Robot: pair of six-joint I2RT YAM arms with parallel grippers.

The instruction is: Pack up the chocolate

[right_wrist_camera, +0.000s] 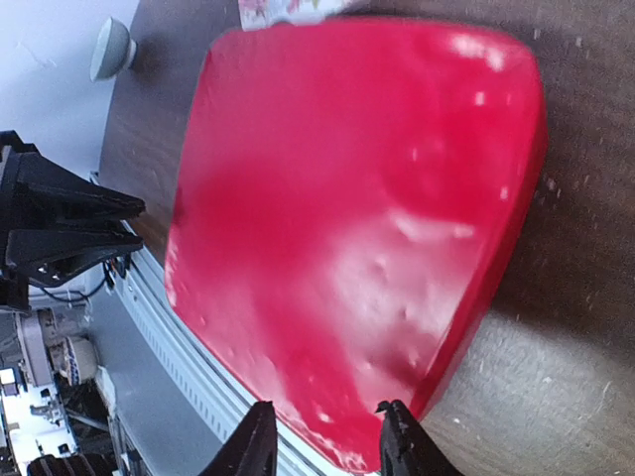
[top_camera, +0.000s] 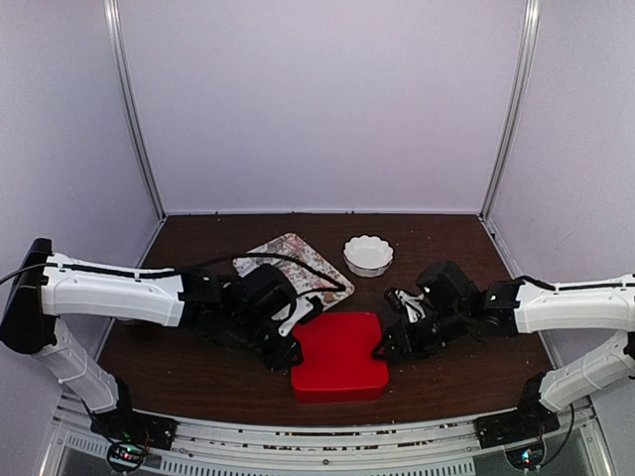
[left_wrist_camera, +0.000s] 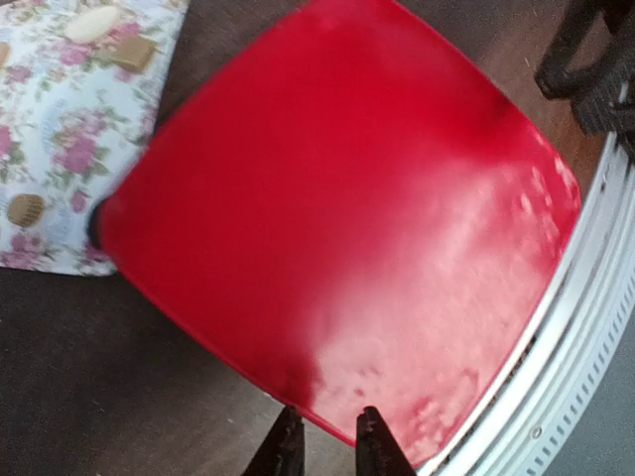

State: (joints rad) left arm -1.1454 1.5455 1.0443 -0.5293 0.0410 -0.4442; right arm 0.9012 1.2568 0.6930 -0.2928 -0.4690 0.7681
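Observation:
A closed red box lies at the table's front middle. It fills the left wrist view and the right wrist view. My left gripper is at its left edge; its tips stand slightly apart over the lid's rim, holding nothing. My right gripper is at the box's right side, open, its tips astride a front corner. Three chocolate pieces lie on the flower-print tray: a pale oval, a tan square and a round tan one.
The flower-print tray lies behind the box at left, partly under my left arm. A white scalloped bowl stands behind the box at right. The metal front rail runs close along the box's near edge.

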